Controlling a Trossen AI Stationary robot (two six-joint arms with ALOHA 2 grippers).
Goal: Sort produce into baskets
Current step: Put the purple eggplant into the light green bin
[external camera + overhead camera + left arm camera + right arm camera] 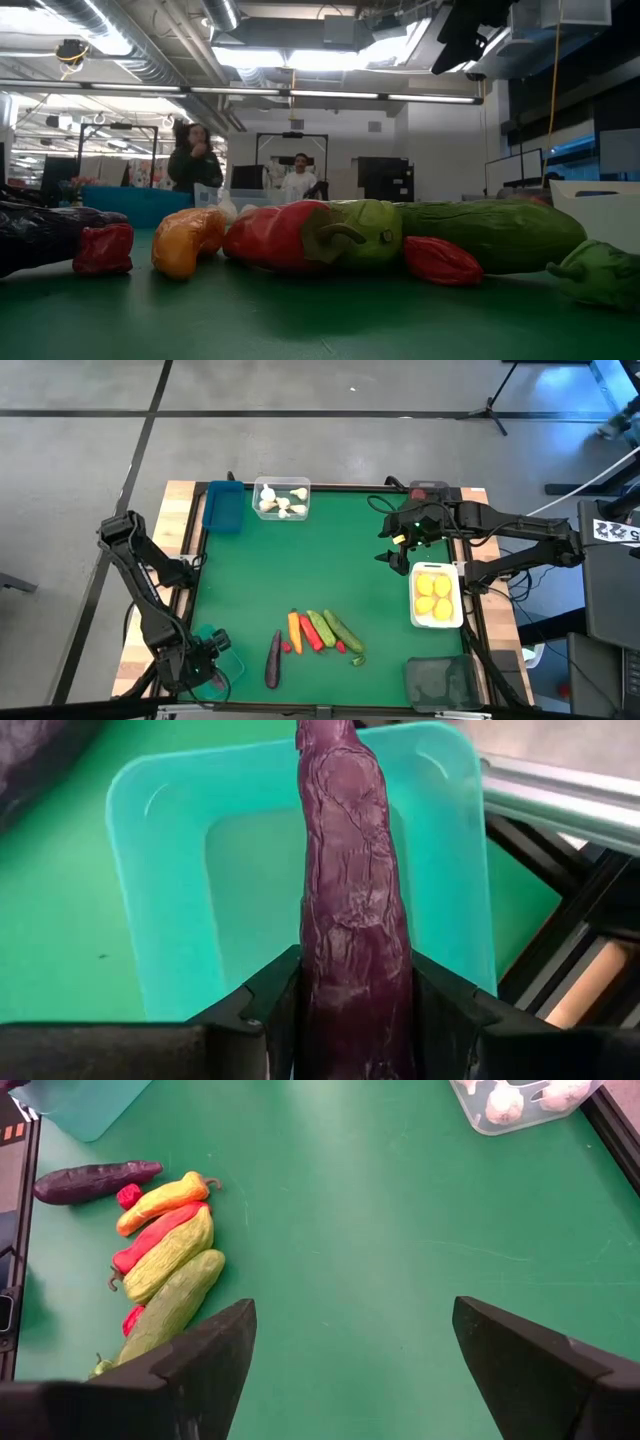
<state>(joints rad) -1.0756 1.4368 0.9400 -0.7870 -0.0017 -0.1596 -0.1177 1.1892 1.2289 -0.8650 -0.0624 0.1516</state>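
My left gripper (pixel 355 1010) is at the table's near left corner, shut on a purple eggplant (pixel 350 870) above the teal basket (pixel 180 870). A second eggplant (pixel 273 658) lies on the green mat beside a row of produce: an orange piece (pixel 293 625), a red pepper (pixel 308 630), cucumbers (pixel 335 630) and small red berries (pixel 128 1195). My right gripper (pixel 350 1350) hangs open above the mat at the far right, with nothing between its fingers. My left gripper pinches the eggplant near one end (pixel 355 975), one finger on each side. The fingers come from above and point steeply down, lying along the eggplant. It sticks out past the fingertips toward the teal basket's floor; I cannot tell whether its far tip touches.
A clear basket with garlic (pixel 282 498) and a blue basket (pixel 223 505) stand at the far edge. A white basket with lemons (pixel 437 622) sits at the right edge and a dark basket (pixel 440 680) at the near right corner. The mat's middle (pixel 330 560) is bare.
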